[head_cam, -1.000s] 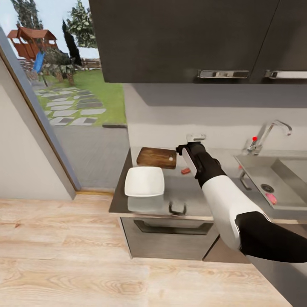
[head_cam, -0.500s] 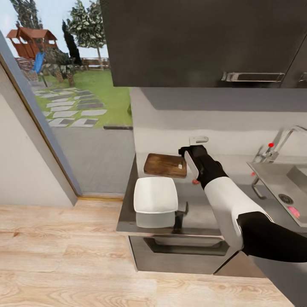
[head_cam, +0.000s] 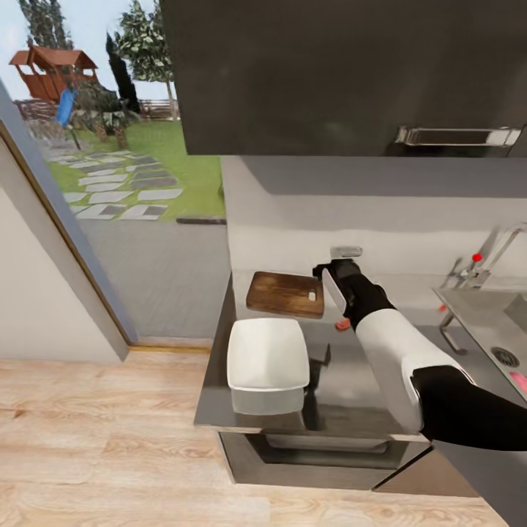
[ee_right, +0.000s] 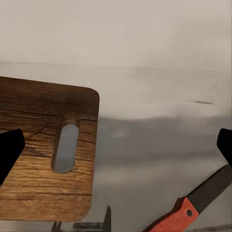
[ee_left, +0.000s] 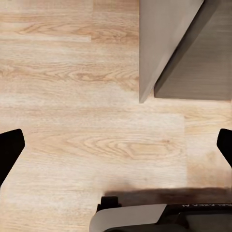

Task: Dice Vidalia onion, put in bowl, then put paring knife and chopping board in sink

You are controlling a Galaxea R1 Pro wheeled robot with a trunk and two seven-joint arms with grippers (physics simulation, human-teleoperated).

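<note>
- Pinkish-red Vidalia onion lies in the sink, near the round drain, at the counter's right end. Small, rounded, firm by the look; likely to roll and slip under smooth fingers, so a grip across its widest part seems best.
- Paring knife: red handle, dark narrow blade, flat on the countertop just beside the board's slotted end. Light and stiff; take it by the handle (low profile, fingers must come right down to the surface).
- Chopping board: dark brown wood at the back left corner of the countertop, bare. Rigid, flat, probably the heaviest item; the edge by the handle slot is the likely hold.
- Bowl: white, square, empty, at the front left, near the board but apart from it.
- Right gripper hovers above the gap between board and knife. Fingers spread wide, nothing between them, touching nothing.
- Left gripper points at the wooden floor; fingers wide apart, empty.
</note>
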